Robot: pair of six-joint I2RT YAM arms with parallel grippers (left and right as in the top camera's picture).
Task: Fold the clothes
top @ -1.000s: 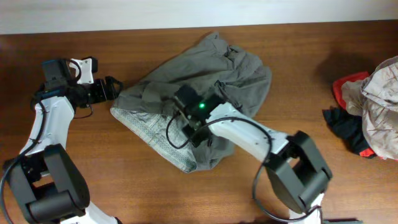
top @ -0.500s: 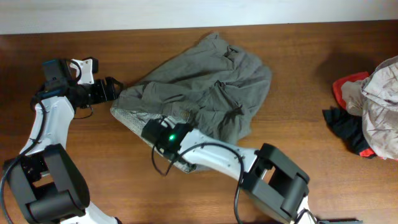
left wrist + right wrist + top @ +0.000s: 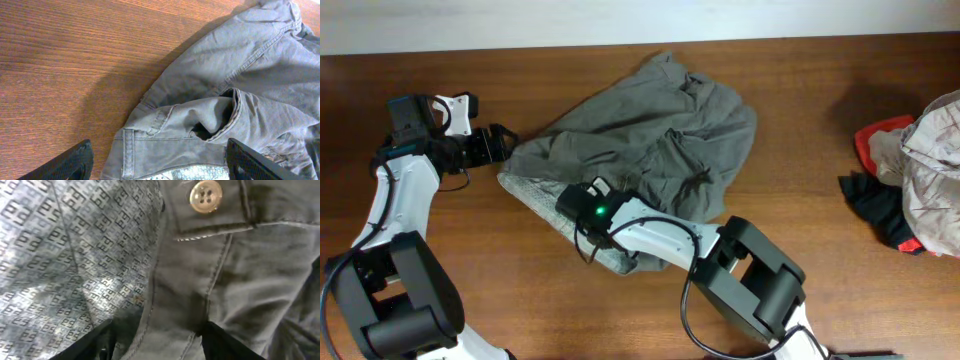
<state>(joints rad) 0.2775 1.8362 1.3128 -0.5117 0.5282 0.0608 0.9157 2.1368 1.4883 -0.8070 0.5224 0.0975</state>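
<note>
Grey trousers [image 3: 655,135] lie crumpled at the table's middle, with patterned inner lining [image 3: 545,200] turned out at the front left. My left gripper [image 3: 503,146] is open at the garment's left edge. In the left wrist view its fingers [image 3: 160,165] straddle the waistband [image 3: 165,145] without closing. My right gripper [image 3: 582,198] is down on the lining and waistband. In the right wrist view its fingers [image 3: 162,342] are apart with grey cloth between them, below a pale button [image 3: 205,196].
A pile of other clothes [image 3: 925,160], beige, red and black, sits at the right edge. Bare wooden table [image 3: 820,90] surrounds the trousers. The right arm [image 3: 670,235] lies across the garment's front edge.
My right gripper moved from the trousers' middle to the front left, onto the lining. The front fold of the garment shifted and shrank. The left arm has not moved.
</note>
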